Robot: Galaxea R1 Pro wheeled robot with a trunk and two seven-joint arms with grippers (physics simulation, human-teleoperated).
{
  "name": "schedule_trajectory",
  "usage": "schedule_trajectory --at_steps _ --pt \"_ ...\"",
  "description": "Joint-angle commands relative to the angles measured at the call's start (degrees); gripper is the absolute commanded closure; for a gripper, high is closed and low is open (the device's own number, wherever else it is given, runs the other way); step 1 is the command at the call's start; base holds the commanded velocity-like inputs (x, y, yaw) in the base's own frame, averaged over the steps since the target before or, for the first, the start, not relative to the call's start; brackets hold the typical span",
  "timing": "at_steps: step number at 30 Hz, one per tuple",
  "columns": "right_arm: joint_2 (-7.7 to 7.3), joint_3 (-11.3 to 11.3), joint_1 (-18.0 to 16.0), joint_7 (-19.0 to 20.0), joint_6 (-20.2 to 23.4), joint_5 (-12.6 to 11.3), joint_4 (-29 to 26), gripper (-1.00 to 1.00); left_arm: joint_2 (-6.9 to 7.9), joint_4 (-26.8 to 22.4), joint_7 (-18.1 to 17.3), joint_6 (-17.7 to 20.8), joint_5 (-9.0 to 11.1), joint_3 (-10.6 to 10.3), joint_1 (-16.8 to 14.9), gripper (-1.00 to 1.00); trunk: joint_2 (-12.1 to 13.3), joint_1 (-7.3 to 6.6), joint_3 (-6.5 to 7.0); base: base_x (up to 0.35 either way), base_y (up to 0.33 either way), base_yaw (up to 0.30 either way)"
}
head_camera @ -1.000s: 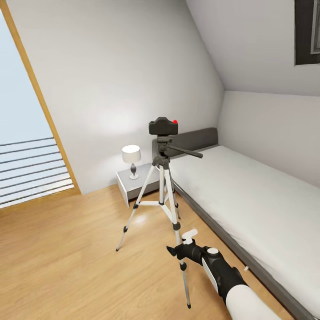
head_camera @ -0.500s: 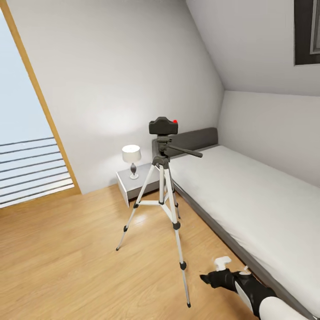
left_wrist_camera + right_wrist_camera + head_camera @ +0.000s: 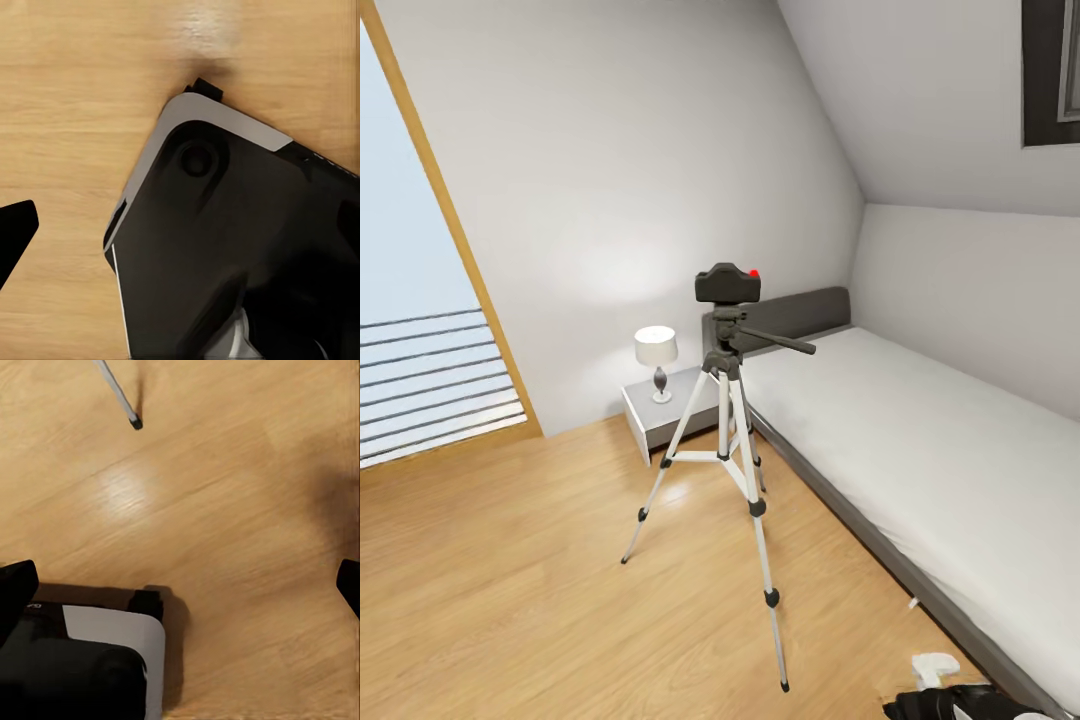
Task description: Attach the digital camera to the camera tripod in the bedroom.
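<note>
The right gripper (image 3: 184, 581) shows two dark fingers (image 3: 16, 585) at opposite edges of the right wrist view, spread wide apart with nothing between them but floor; in the head view that gripper (image 3: 940, 690) sits at the bottom right corner, a white tip over a black body. In the left wrist view one dark finger (image 3: 15, 236) shows at the left edge, and whether the left fingers are apart or together cannot be told. The bedroom's one wood floor (image 3: 510, 580) fills the lower left of the head view, and one bed (image 3: 920, 440) runs along the right. One window (image 3: 410, 300) stands at the left edge. One camera tripod (image 3: 725, 470) stands on three legs at centre frame, just beside the bed. One nightstand (image 3: 660, 415) sits behind it against the wall, carrying one lamp (image 3: 657, 360). One digital camera (image 3: 727, 285) sits on the tripod's head, upright, its red button at upper right.
</note>
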Motion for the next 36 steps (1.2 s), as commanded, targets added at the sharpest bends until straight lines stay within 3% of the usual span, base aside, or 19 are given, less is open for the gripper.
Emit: schedule_trajectory --at_steps 1,10,16,36 --pt "-0.11 -0.5 0.7 -0.4 0.1 0.5 0.2 -1.0 -0.14 0.0 0.2 0.2 0.5 -0.5 0.0 -1.0 -0.1 0.03 -0.1 0.0 0.0 0.0" --pt "0.21 -0.6 9.6 -2.5 -0.2 0.5 0.6 -1.0 -0.62 0.1 0.2 0.2 0.6 -0.5 0.0 -1.0 -0.1 0.03 -0.1 0.0 0.0 0.0" --pt "0.35 -0.6 13.6 -2.7 -2.3 0.6 0.7 -1.0 -0.67 0.1 0.2 0.2 0.6 -0.4 0.0 -1.0 -0.1 0.03 -0.1 0.0 0.0 0.0" --pt "0.55 -0.6 15.6 -2.8 -5.4 0.7 0.7 -1.0 -0.69 0.2 0.2 0.2 0.6 -0.5 0.3 -1.0 -0.1 0.03 -0.1 0.0 0.0 0.0"
